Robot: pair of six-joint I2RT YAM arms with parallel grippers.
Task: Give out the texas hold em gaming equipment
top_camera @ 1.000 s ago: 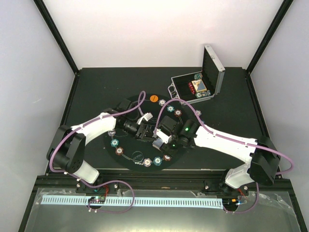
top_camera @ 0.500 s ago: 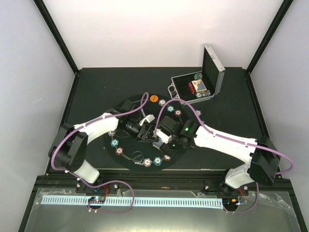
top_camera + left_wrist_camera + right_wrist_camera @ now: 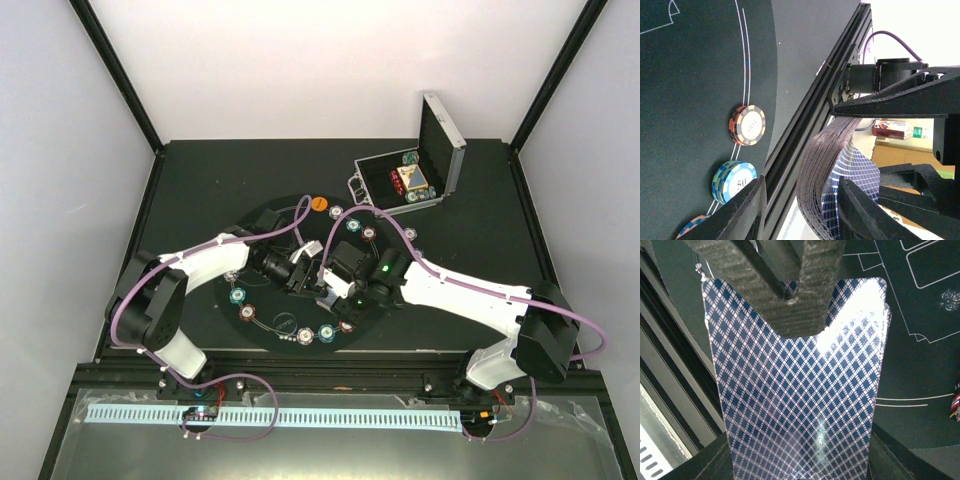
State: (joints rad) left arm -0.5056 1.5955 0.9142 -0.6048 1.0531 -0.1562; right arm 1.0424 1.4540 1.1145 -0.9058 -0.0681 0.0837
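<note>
My right gripper (image 3: 800, 452) is shut on a deck of blue-diamond-backed playing cards (image 3: 795, 390), gripping its long edges so it bows. My left gripper (image 3: 802, 187) is open and straddles the deck's (image 3: 822, 170) other end; one finger rests on the back card, the other stands clear. In the top view both grippers, left (image 3: 303, 272) and right (image 3: 326, 286), meet over the middle of the round mat (image 3: 268, 326). Chip stacks ring the mat: teal (image 3: 238, 296), red-brown (image 3: 246, 314), teal (image 3: 326, 334). An orange disc (image 3: 318, 203) lies at its far edge.
The silver case (image 3: 412, 180) stands open at the back right with chips and a card box inside. Red-brown (image 3: 746, 125) and teal (image 3: 734, 181) stacks sit by the mat's white line, close to the table's black front rail (image 3: 805, 125).
My left gripper has shifted slightly right, toward the right gripper and the deck. The right arm has barely moved.
</note>
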